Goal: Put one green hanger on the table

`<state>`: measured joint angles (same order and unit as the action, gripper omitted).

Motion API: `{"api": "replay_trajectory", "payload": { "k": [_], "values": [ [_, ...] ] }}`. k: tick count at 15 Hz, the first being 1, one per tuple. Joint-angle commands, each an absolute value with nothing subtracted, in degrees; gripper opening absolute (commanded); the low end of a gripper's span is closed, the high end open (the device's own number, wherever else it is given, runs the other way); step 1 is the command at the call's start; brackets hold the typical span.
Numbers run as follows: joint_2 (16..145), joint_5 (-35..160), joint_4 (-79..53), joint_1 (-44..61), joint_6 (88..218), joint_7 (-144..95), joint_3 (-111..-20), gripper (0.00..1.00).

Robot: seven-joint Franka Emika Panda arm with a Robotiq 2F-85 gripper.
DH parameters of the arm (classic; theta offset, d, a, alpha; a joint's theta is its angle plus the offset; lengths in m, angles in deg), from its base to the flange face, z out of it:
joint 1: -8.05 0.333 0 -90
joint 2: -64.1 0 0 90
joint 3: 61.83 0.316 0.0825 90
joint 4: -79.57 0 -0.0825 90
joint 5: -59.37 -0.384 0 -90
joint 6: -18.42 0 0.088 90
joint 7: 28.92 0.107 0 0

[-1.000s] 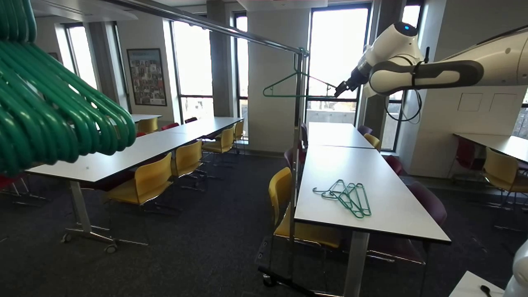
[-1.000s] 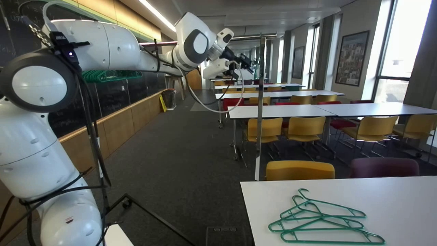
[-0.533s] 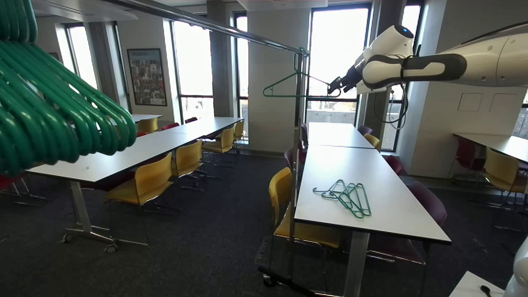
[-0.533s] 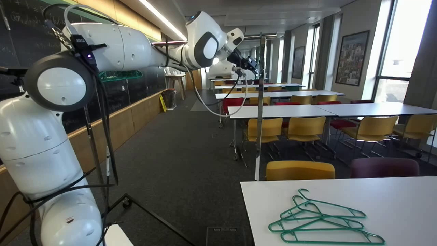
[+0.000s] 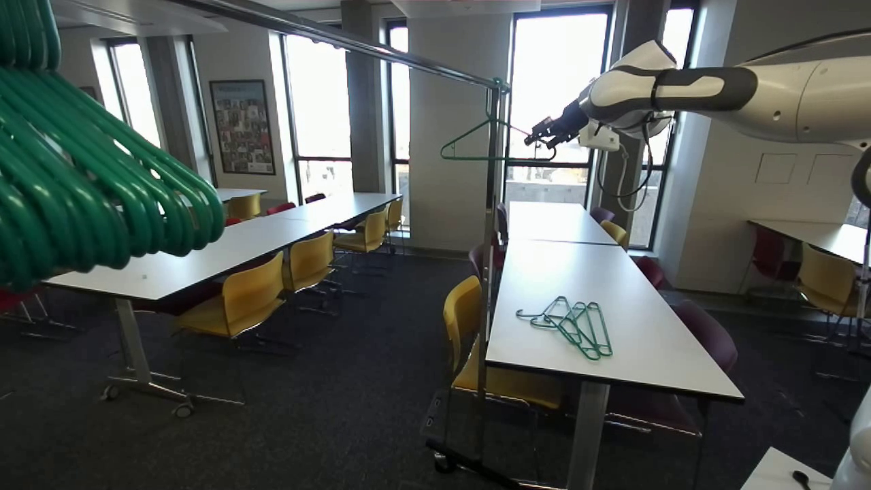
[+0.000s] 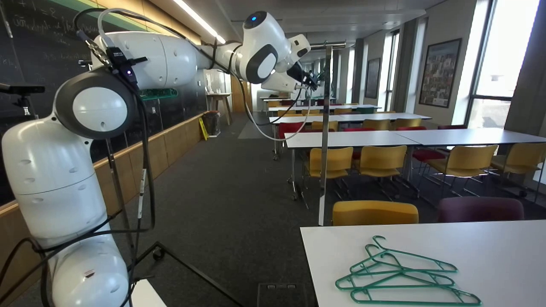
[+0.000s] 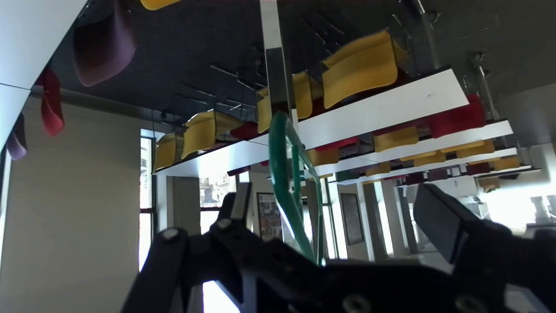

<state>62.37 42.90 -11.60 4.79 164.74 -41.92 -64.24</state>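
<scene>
One green hanger (image 5: 469, 158) hangs from the end of the rack's rail. My gripper (image 5: 539, 140) is at the hanger's right corner. In the wrist view my gripper (image 7: 339, 208) is open wide. The hanger (image 7: 278, 165) stands between the fingers, nearer the left finger pad (image 7: 240, 200) and apart from the right pad (image 7: 436, 219). In an exterior view my gripper (image 6: 313, 80) is beside the rack post, and the hanger there is hardly visible. The white table (image 5: 565, 272), also in the exterior view (image 6: 507, 256), bears three green hangers (image 6: 416, 302) that overlap.
The metal rail (image 5: 381, 51) and the upright post (image 5: 490, 204) of the rack stand close to my gripper. A bundle of green hangers (image 5: 102, 190) hangs further along the rail. Yellow chairs (image 5: 466, 306) flank the table. A cable (image 6: 264, 134) loops below the wrist.
My gripper has moved leftward in an exterior view, from the hanger's right tip onto its corner. The hanger has turned slightly and looks narrower. The hangers on the table have not moved.
</scene>
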Motion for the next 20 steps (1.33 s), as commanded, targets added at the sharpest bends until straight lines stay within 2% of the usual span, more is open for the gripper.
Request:
{"api": "replay_trajectory", "payload": {
  "k": [1,2,12,20],
  "values": [
    [64.09,39.66,-7.38,5.02,161.20,-44.66,-64.92,0.90],
    [64.28,40.17,-6.90,4.88,160.10,-43.99,-64.91,0.74],
    [64.03,45.49,-6.86,4.56,157.84,-42.01,-65.30,0.01],
    [58.86,64.86,-6.91,5.49,157.38,-37.31,-63.62,0.02]
  ]
}}
